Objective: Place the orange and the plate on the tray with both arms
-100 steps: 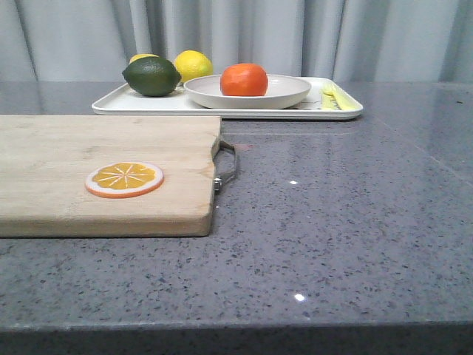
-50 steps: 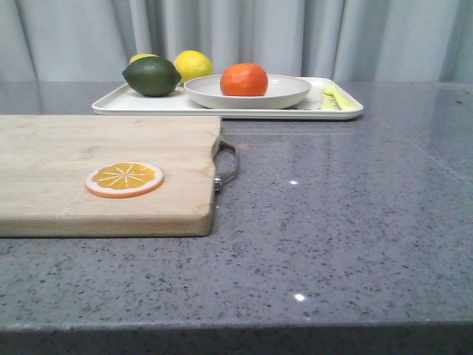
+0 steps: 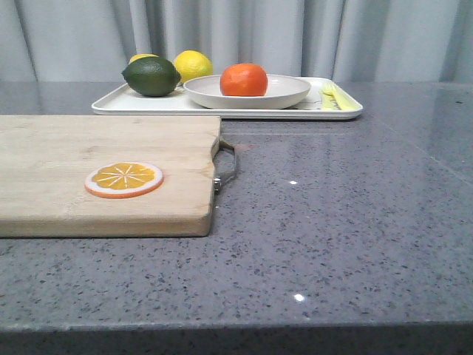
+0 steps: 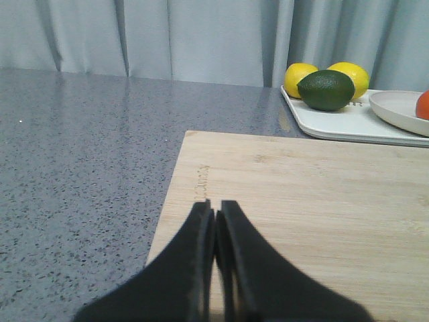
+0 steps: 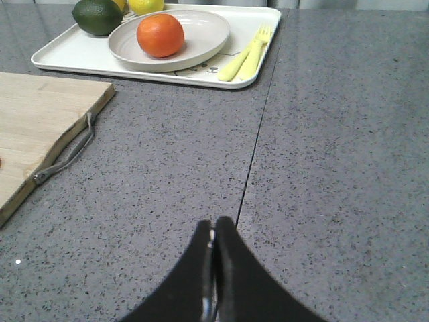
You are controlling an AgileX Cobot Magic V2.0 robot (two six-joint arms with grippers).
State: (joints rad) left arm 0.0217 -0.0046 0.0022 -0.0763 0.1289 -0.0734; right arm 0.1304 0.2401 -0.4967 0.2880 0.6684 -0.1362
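Note:
The orange (image 3: 244,80) sits in the cream plate (image 3: 288,90), and the plate rests on the white tray (image 3: 118,103) at the back of the table. The right wrist view shows the orange (image 5: 160,35), the plate (image 5: 208,30) and the tray (image 5: 74,54) the same way. In the left wrist view, part of the plate (image 4: 399,111) and the tray (image 4: 335,121) show. My left gripper (image 4: 214,209) is shut and empty over the wooden board. My right gripper (image 5: 214,225) is shut and empty over bare table, well short of the tray. Neither gripper shows in the front view.
A dark green lime (image 3: 151,76) and two yellow lemons (image 3: 193,65) lie on the tray's left part; a yellow fork and spoon (image 3: 334,96) lie on its right. A wooden cutting board (image 3: 89,148) with a metal handle (image 3: 226,166) holds an orange slice disc (image 3: 123,179).

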